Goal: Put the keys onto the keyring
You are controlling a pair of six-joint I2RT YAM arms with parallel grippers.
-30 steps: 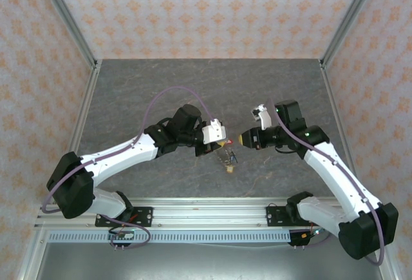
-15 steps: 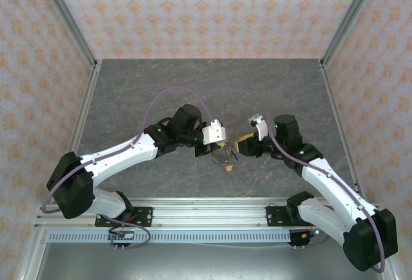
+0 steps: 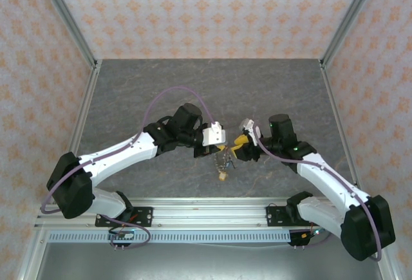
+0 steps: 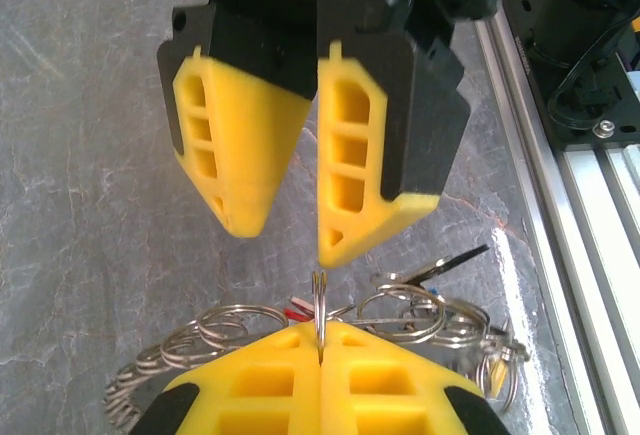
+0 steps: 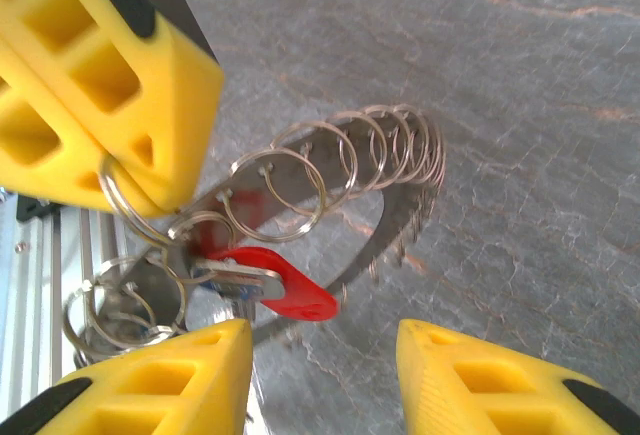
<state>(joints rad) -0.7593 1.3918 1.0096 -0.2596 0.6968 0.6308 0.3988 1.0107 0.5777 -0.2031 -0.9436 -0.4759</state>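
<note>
The left pincer (image 3: 222,143) is clamped on a wire loop of the keyring (image 5: 395,220), held over the counter's (image 3: 193,87) middle. The right pincer (image 5: 325,340), jaws apart and empty, faces it closely. A red key (image 5: 290,295) hangs at the ring; whether it is threaded I cannot tell. The crowded loops likely hamper threading.

The table (image 3: 193,87) is dark grey with pale marbled veins, and the walls (image 3: 206,9) are cream with a repeating orange floral motif. The left gripper (image 4: 320,340) and right gripper (image 4: 290,240) are bright yellow on black. The keyring (image 5: 393,227) is silvery grey, and one key (image 5: 290,293) has a red head.
</note>
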